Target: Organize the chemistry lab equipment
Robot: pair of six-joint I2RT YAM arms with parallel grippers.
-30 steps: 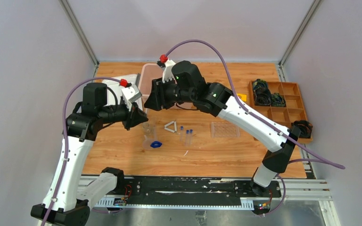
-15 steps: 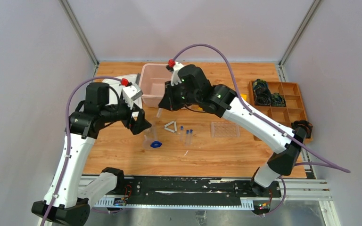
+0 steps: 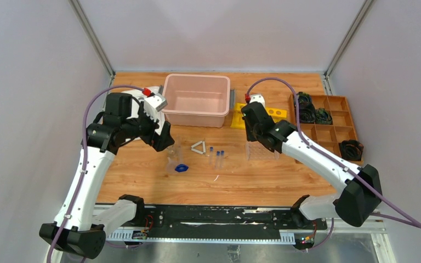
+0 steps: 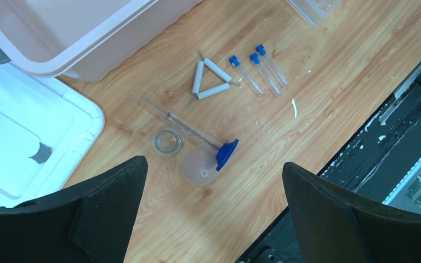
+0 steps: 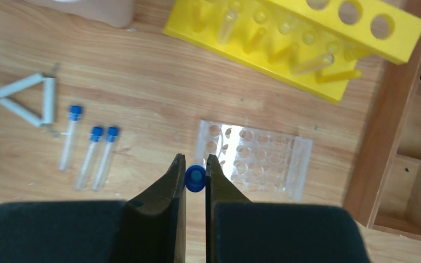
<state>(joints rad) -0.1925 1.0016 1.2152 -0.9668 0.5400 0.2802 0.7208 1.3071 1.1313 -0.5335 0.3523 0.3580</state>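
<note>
Right arm point(image 3: 307, 154) swung from pink bin point(image 3: 196, 118) to over clear rack point(image 5: 263, 164); right jaws pinched blue-capped tube point(image 5: 195, 178), cap toward wrist, long axis along the jaws. Left jaws spread wide.

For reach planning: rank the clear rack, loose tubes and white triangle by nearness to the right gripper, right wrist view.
1. Clear rack, just beyond the right gripper.
2. Loose tubes, lying left.
3. White triangle, far left.
</note>
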